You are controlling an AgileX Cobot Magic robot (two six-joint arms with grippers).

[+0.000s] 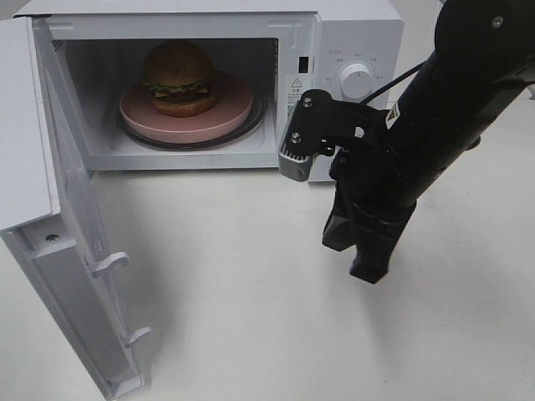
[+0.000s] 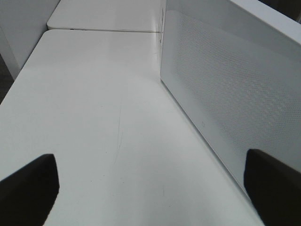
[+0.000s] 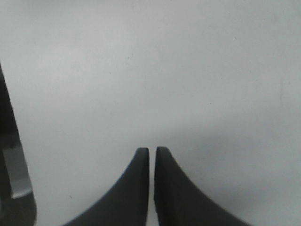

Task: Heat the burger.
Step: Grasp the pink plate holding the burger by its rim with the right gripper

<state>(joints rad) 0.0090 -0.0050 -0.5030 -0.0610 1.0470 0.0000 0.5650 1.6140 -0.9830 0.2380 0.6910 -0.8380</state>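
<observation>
I'm seeing the burger (image 1: pixel 178 77) sitting on the pink plate (image 1: pixel 226 117) inside the microwave (image 1: pixel 355 33), whose door (image 1: pixel 75 242) is hanging wide open. My right gripper (image 1: pixel 355 255) is hovering over the white table (image 1: pixel 251 292) in front of the control panel, its jaws nearly together and gripping nothing. My left gripper (image 2: pixel 150 188) is holding its fingers spread wide, empty, just beside a white perforated panel (image 2: pixel 221 94).

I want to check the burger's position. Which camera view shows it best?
The exterior high view: the burger sits unobstructed on the pink plate inside the open microwave. Neither wrist view shows it at all; both look at the white table.
</observation>
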